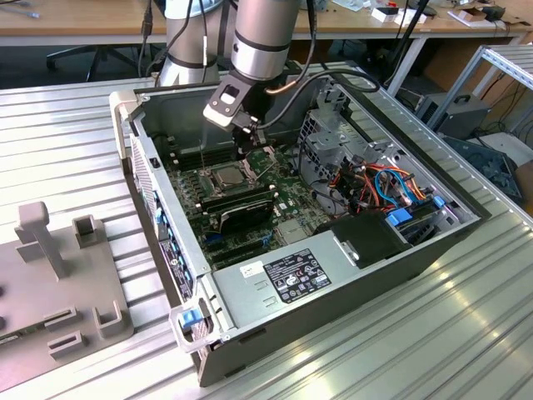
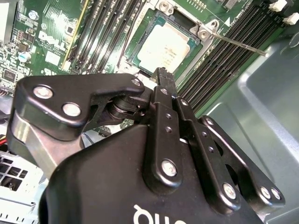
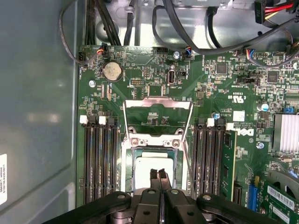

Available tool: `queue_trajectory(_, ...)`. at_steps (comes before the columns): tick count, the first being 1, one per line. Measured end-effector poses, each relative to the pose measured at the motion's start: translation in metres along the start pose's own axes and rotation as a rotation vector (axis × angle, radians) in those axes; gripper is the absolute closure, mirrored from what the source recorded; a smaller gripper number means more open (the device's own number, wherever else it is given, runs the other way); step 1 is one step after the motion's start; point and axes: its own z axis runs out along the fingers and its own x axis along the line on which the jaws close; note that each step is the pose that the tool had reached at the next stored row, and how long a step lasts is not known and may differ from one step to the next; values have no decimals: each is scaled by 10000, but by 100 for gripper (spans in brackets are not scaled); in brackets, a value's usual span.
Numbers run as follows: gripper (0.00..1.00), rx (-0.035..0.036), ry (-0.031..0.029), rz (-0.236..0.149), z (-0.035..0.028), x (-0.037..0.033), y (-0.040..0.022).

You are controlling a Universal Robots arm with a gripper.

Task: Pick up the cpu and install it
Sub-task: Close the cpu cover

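Note:
The cpu (image 3: 148, 169) lies flat in its socket on the green motherboard (image 3: 219, 100), silvery-grey face up; it also shows as the cpu (image 2: 164, 45) in the second wrist view and the cpu (image 1: 226, 176) in the exterior view. The socket's hinged metal frame (image 3: 157, 103) stands swung open beyond it, and the thin lever rod (image 2: 239, 45) sticks out to one side. My gripper (image 3: 159, 174) hovers just over the chip, its two black fingers pressed together with nothing between them. The gripper (image 1: 242, 150) hangs inside the open computer case.
Memory slots (image 3: 100, 158) flank the socket on both sides. A long black card (image 1: 241, 210) lies nearer the camera than the socket. Cables and a drive cage (image 1: 379, 179) fill the exterior view's right of the case. A grey fixture (image 1: 58, 275) sits outside, on the left.

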Motion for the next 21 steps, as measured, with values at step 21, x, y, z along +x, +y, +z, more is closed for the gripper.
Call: queue_trajectory(21,89,-1,1,0,-77,-1,90)
